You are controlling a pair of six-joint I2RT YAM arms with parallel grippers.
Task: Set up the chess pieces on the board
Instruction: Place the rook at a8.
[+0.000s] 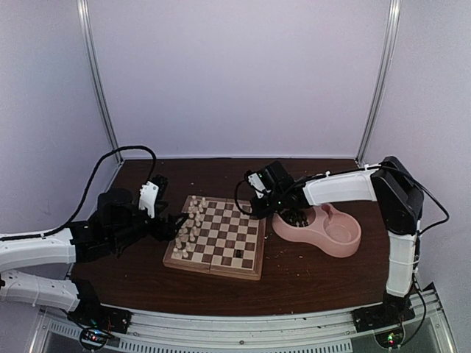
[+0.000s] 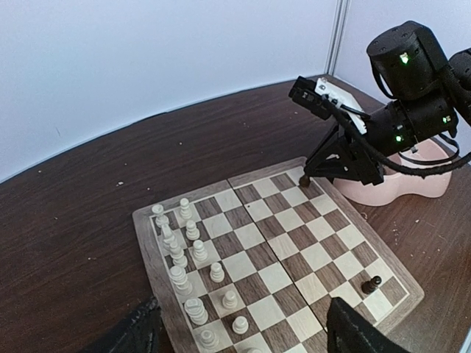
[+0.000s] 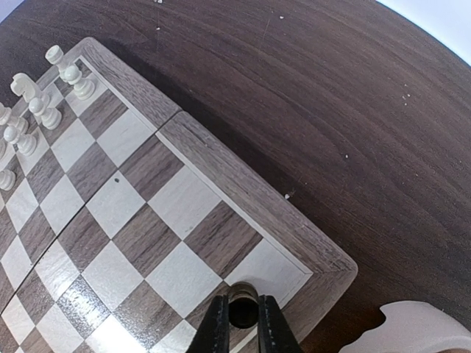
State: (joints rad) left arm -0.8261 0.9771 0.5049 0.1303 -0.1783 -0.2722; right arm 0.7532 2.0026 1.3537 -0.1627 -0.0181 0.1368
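**Dark piece going down on the far right corner**

The step in hand is the placing of a dark man. The right hand (image 2: 305, 175) reaches over the far right corner of the board (image 3: 243, 190), its two fingers clamped on a dark piece (image 3: 243, 307). From the right wrist view, the piece hangs upright at the pale corner square, low over the wood. Whether its foot already touches cannot be told.

The left hand (image 1: 175, 219) hovers at the board's left edge with its fingers well apart and nothing between them. The cream pieces (image 2: 184, 250) stand in two files along that left side, so that half looks done. On the dark side only a second dark piece (image 2: 374, 282) stands, one square diagonally in from the near right corner. More dark figures seem to lie in the pink double bowl (image 1: 324, 232), which rests on the surface (image 1: 221, 173) just beside the board's right edge.

The next move probably calls for seating the piece squarely on the corner square, then parting the fingers gently and lifting straight up, since so small a figure would tip at a sideways nudge. After that, the bowl is the likely place to fetch the next one.
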